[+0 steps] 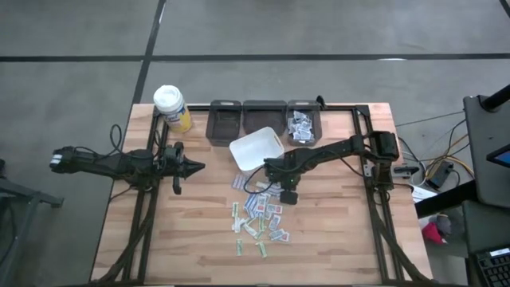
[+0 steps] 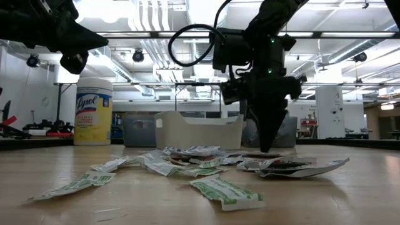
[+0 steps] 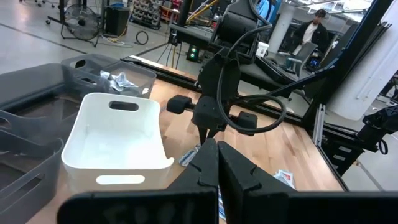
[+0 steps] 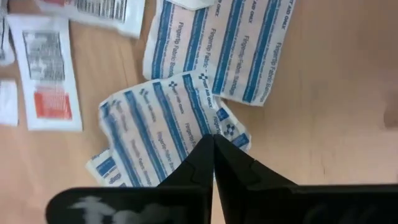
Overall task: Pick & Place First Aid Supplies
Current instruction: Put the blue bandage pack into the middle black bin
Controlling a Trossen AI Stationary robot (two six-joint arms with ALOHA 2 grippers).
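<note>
Sorting barely under way: right pincer (image 4: 212, 138) clenched at a blue-striped bandage packet (image 4: 163, 121).
Most first aid packets (image 1: 260, 217) lie loose mid-bench; some fill one grey bin (image 1: 302, 124), the white tub (image 1: 256, 149) looks empty. Left pincer (image 1: 197, 167) waits clenched, well apart. Bench edges lie far off.

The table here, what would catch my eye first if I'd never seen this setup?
Probably the scatter of small paper packets on the wooden table, with the right gripper down at its edge, fingers shut on a blue-striped packet. Just behind the pile sits an empty white bin, and a yellow bottle stands at the far left corner. The left gripper waits shut, off to the left.
</note>
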